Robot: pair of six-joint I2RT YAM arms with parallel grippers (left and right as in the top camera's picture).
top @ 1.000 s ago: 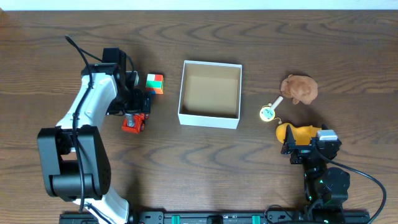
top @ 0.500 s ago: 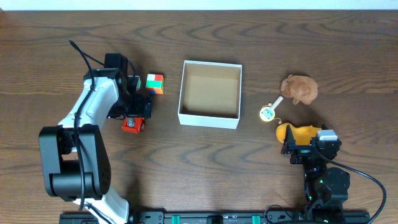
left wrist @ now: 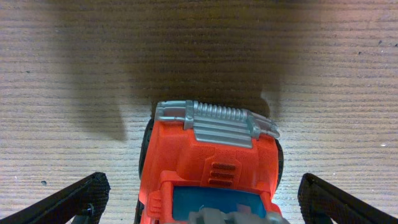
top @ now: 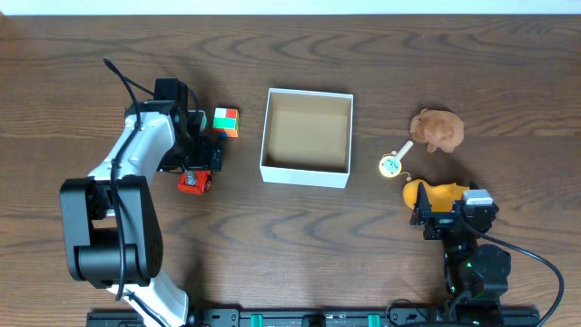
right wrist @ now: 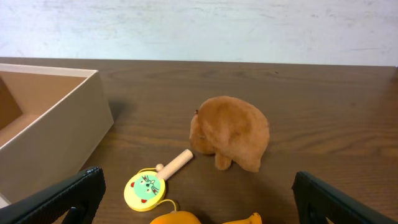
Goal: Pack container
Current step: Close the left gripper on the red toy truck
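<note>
The container (top: 307, 133), a shallow white box with a tan bottom, stands empty at mid-table; its wall (right wrist: 62, 124) shows at the left of the right wrist view. My left gripper (top: 198, 167) hangs open over a red toy truck (top: 194, 181) left of the box. In the left wrist view the truck (left wrist: 211, 162) lies between the spread fingers (left wrist: 78, 200) with gaps on both sides. My right gripper (top: 441, 211) is open at the front right, above a yellow toy (top: 428, 193). Nothing sits between its fingers (right wrist: 336, 202).
A colour cube (top: 226, 122) lies between the truck and the box. Right of the box are a brown plush (top: 437, 130), also in the right wrist view (right wrist: 233, 130), and a yellow rattle with a wooden handle (right wrist: 149, 186). The yellow toy (right wrist: 205, 219) peeks in at the bottom.
The left arm has edged slightly down over the red truck. The right arm and all the toys have stayed put.
</note>
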